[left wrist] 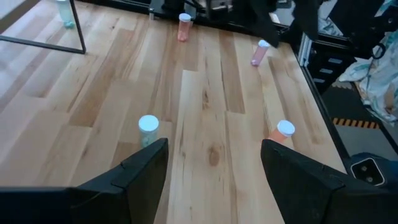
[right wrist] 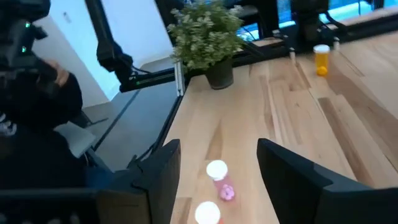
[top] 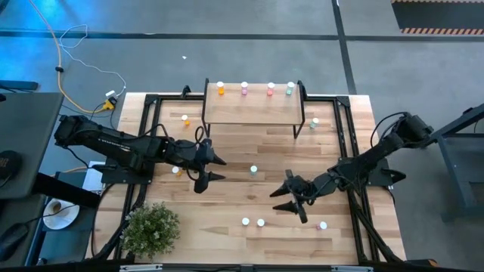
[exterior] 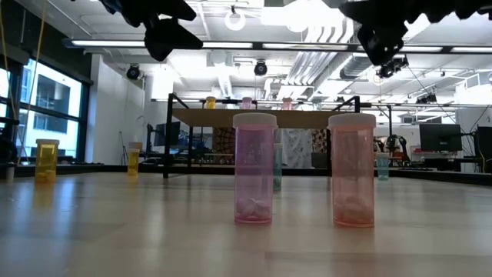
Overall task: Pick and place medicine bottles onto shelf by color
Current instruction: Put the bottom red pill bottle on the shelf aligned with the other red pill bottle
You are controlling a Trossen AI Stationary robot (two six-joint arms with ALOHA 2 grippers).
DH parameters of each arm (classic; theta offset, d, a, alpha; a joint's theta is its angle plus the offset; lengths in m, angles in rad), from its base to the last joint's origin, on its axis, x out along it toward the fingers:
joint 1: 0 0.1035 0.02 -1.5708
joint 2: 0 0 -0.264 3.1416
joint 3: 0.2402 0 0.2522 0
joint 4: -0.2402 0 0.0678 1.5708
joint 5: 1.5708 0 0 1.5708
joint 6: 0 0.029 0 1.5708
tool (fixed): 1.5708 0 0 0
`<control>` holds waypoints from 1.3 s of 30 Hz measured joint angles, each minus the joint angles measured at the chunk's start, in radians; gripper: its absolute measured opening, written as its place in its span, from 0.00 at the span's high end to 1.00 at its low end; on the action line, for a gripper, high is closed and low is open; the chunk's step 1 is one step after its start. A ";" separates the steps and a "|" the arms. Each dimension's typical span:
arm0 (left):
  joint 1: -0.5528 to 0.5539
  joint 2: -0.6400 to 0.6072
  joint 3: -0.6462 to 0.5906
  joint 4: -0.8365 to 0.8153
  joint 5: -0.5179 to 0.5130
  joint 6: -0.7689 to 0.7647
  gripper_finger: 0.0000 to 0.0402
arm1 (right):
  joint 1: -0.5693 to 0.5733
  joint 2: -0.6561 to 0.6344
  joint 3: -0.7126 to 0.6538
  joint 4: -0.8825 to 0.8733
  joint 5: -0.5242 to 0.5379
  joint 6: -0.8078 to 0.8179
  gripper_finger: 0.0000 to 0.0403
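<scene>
Because the two pink bottles [right wrist: 216, 177] ahead of the right end effector [right wrist: 217, 180] stand close beside each other near the front edge of the bench [top: 227, 143], a descent aimed at one is likely to clip the other and tip or roll it toward the edge; these bottles are narrow and light, so a glancing finger would probably topple them. A grasp centred between the pair could trap both or neither. The right end effector [top: 291, 198] hovers above the bench with its fingers partly open, holding and touching nothing. The left end effector [top: 214, 168] also hangs clear of the surface, fingers spread and empty, with a pale green bottle [left wrist: 148, 129] just ahead of it and an orange bottle [left wrist: 283, 131] off to the side. Four bottles [top: 255, 89] already stand in a row on the shelf [top: 253, 113]; the rest remain scattered across the bench, some near the shelf legs and some near the potted plant [top: 151, 227].
</scene>
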 joint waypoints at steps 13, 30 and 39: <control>0.000 0.000 0.000 0.004 0.000 0.000 0.39 | 0.053 0.193 0.160 -0.166 0.001 -0.161 0.49; 0.000 0.000 0.000 0.006 0.000 -0.010 0.39 | 0.066 0.368 0.197 -0.149 0.005 -0.146 0.49; 0.000 0.000 0.000 0.005 0.000 -0.010 0.39 | 0.066 0.398 0.197 -0.134 0.005 -0.136 0.49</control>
